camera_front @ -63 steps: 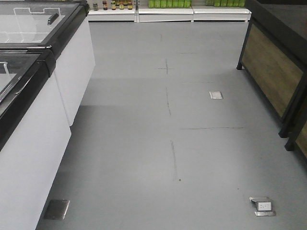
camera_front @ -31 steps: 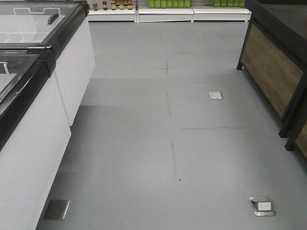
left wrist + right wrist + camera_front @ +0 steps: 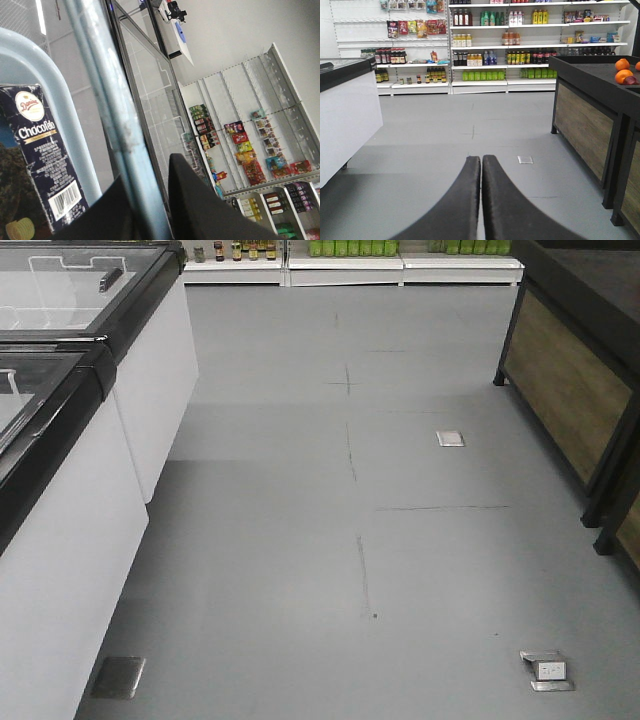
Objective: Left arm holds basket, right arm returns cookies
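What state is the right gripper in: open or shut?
Shut: the right gripper shows both black fingers pressed together along their length, with nothing between them.

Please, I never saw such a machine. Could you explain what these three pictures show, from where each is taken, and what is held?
It is a wheeled robot with two arms in a shop. One picture looks forward from its body: grey floor and white freezers. One camera sits at the left gripper; its jaws are closed on a handle of the light blue basket; the dark cookie box shows behind it. The other sits at the right gripper; its jaws are shut and empty, facing shelves.
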